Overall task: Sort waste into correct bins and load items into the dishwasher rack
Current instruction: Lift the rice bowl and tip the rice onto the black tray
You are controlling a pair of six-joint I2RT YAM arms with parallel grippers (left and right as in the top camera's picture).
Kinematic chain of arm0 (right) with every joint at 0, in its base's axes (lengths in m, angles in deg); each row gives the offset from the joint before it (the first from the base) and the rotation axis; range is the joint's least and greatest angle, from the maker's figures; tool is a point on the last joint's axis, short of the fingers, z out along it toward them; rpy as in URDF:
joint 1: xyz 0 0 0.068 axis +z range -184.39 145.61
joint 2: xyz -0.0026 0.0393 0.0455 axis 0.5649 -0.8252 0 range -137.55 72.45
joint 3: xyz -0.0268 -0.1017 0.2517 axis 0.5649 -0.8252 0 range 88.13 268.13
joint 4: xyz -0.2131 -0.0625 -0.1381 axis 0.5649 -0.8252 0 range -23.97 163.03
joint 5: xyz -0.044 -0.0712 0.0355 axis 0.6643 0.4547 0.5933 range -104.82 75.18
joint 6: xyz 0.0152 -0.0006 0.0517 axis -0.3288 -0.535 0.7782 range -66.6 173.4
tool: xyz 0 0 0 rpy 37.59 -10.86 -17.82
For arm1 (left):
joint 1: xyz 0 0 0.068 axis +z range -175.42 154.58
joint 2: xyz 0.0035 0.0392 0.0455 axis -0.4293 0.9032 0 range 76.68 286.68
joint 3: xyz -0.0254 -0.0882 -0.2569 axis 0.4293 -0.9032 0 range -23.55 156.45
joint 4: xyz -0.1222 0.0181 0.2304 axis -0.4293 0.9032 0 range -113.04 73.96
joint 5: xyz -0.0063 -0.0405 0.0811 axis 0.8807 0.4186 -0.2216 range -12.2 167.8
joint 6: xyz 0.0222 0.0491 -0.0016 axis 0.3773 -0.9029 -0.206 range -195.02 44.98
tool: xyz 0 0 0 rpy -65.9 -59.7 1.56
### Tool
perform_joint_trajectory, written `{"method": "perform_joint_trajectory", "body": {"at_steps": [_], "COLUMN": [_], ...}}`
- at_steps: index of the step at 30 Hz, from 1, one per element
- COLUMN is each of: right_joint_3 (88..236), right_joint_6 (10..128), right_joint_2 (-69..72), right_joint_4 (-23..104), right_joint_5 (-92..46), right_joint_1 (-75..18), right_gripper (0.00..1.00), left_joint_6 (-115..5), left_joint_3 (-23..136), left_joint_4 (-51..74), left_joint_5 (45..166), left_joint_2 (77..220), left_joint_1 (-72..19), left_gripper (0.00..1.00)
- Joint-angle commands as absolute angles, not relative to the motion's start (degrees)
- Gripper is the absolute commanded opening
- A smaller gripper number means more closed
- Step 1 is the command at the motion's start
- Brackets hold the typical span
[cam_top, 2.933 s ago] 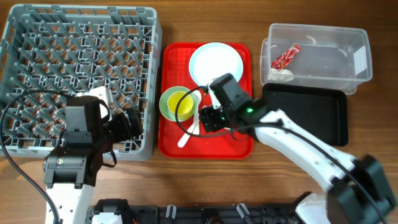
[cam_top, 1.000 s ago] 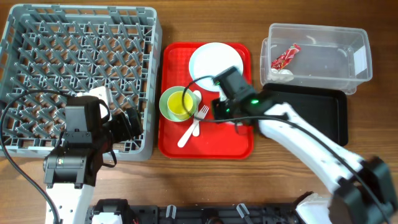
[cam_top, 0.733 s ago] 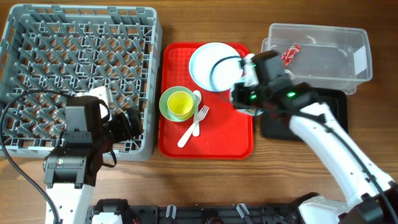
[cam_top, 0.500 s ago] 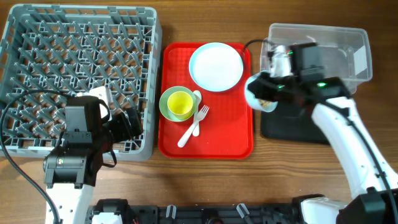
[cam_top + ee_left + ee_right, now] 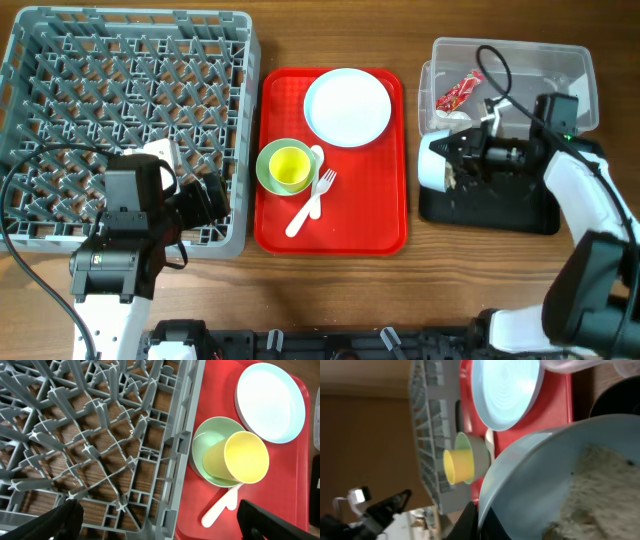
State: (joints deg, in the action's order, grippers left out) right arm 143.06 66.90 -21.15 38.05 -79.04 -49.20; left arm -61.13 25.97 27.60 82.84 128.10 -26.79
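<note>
My right gripper (image 5: 455, 164) is shut on the rim of the pale blue bowl (image 5: 432, 166), which is tipped on its side over the left end of the black tray (image 5: 500, 205). In the right wrist view the fingers (image 5: 471, 521) pinch the bowl's edge (image 5: 530, 485), and beige food scraps (image 5: 605, 490) cling inside. The clear tub (image 5: 525, 90) holds the red wrapper (image 5: 458, 92) and a white scrap (image 5: 456, 119). My left gripper (image 5: 207, 199) stands open and empty over the near right corner of the dishwasher rack (image 5: 120, 90).
The red tray (image 5: 335, 228) holds the plate (image 5: 347, 107), the yellow cup (image 5: 291, 167) inside the green bowl (image 5: 267, 170), and a white fork (image 5: 320, 189) and spoon (image 5: 297, 222). The left wrist view shows the rack (image 5: 100, 435), cup (image 5: 245, 457) and plate (image 5: 270, 402).
The right arm lifted the blue bowl off the red tray, carried it right to the black tray and tipped it on its side. The left arm has not moved.
</note>
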Motion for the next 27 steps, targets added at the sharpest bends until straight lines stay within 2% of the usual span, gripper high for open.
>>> {"method": "perform_joint_trajectory", "body": {"at_steps": [1,12,27], "right_joint_3": [141.34,141.29,141.25], "right_joint_6": [65.37,66.75,77.17], "right_joint_2": [-24.41,-25.85,-25.85], "right_joint_4": [40.48,43.97,44.10], "right_joint_5": [-91.13,-100.46,-100.18], "right_joint_1": [-51.76,-56.61,-67.15], "right_gripper": [0.04,0.04,0.04], "left_joint_6": [-60.86,-60.86,-60.86], "left_joint_3": [27.08,27.08,27.08], "left_joint_4": [27.62,27.62,27.62], "left_joint_5": [83.54,83.54,83.54], "left_joint_2": [127.80,127.80,127.80], "left_joint_1": [-26.42,-26.42,-26.42], "left_gripper": [1.00,1.00,1.00]}}
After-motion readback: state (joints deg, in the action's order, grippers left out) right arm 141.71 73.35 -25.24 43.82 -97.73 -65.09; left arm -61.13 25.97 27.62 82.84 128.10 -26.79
